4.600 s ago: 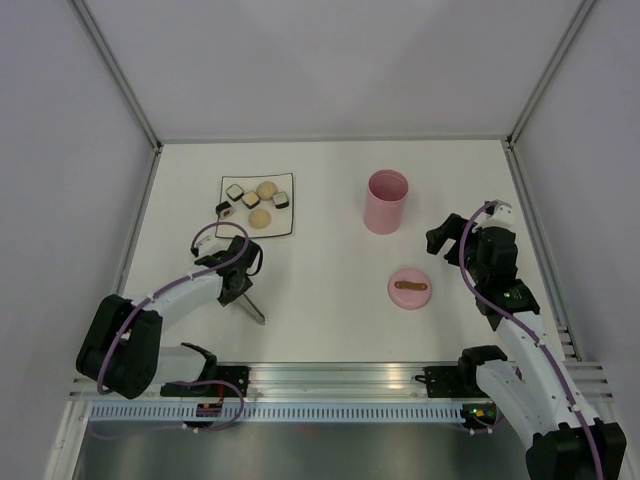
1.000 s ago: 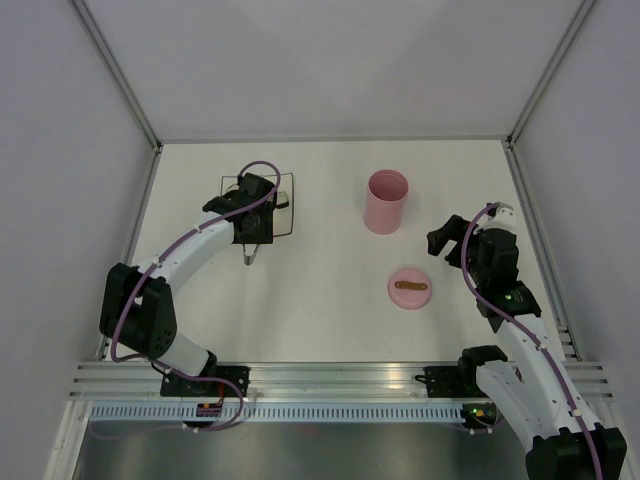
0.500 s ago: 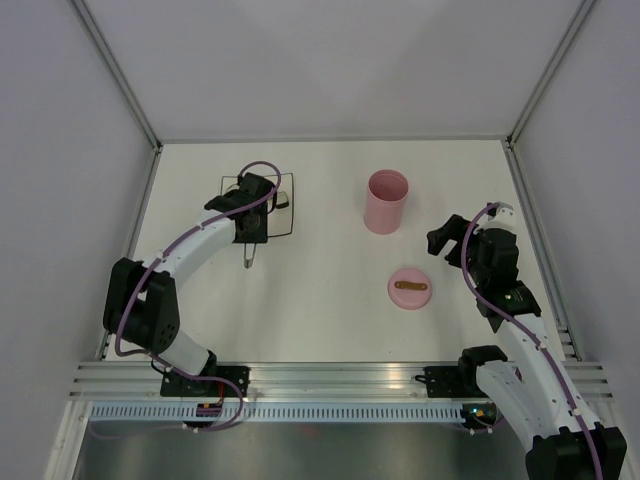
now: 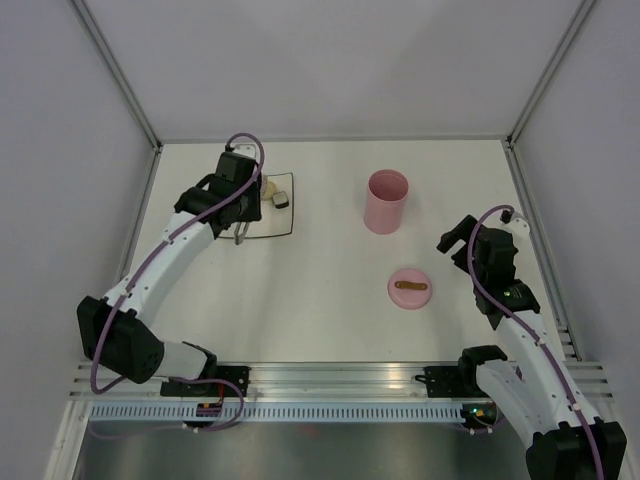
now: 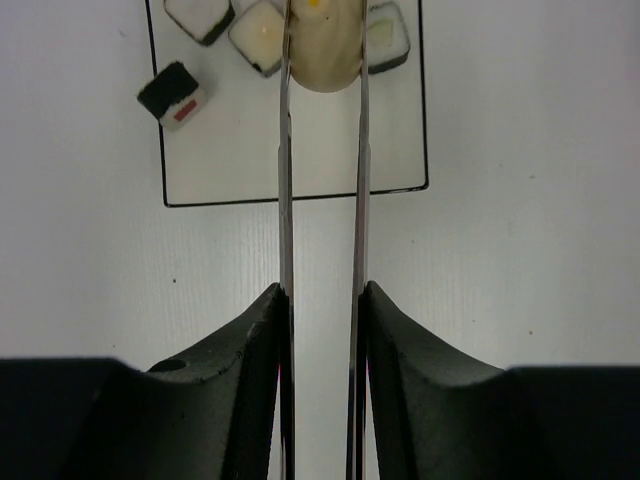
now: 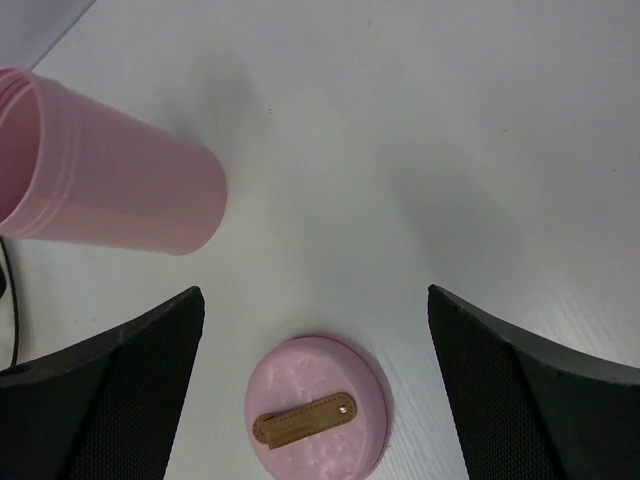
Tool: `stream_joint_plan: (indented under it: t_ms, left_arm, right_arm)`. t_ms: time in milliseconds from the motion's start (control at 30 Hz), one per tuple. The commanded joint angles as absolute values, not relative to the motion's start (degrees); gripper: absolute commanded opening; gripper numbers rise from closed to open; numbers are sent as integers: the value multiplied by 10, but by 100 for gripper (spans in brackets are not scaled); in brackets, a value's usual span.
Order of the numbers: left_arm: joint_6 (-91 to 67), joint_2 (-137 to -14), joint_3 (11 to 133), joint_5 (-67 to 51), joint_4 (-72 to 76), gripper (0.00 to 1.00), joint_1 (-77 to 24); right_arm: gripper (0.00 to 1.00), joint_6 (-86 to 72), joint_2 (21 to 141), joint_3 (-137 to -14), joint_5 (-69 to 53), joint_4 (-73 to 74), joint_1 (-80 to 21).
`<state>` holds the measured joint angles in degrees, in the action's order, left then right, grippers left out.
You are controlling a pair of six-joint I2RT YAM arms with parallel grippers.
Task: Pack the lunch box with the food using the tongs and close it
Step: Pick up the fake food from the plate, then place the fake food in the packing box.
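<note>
The silvery tongs (image 5: 284,200) run forward between my left gripper's (image 5: 320,300) jaws, which are shut on them. Their tips pinch a pale beige ball of food (image 5: 322,45) over the white plate (image 5: 300,150). Dark-edged cubes (image 5: 178,95) lie on the plate around it. From above, my left gripper (image 4: 240,205) covers the plate's left half, and the tongs (image 4: 239,234) stick out below it. The open pink lunch box (image 4: 386,201) stands upright. Its lid (image 4: 409,288) lies flat, handle up. My right gripper (image 6: 312,300) hangs open behind and to the right of the lid (image 6: 318,410), holding nothing.
The plate's black rim (image 4: 291,205) lies at the back left of the table. The lunch box (image 6: 110,190) stands a short way behind the lid. White walls close the table at the left, back and right.
My left arm has swung farther back and left over the plate, and the tongs have squeezed in on a beige ball. My right wrist has turned slightly.
</note>
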<state>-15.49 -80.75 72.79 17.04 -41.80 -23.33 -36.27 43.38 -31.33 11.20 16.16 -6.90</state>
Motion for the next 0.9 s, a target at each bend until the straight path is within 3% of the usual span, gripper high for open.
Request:
stream_joint_plan:
  t_ms: [0,167,467,867]
  left_arm:
    - [-116,-763,796,134,-437,27,-239]
    - [-106,-775,888,53,-441,26,-265]
    - [-54,-903,1076,14,-440,26,-398]
    - [-56,-1041,1156,-18,-439,26,-457]
  right_arm:
    - [98,-441,439,-345,227,222,-67]
    - [98,-448,444,-362,251,245,-67]
    - [98,-461,456,-381,269,315,-66]
    - [98,-437,383,-355,287,318,-66]
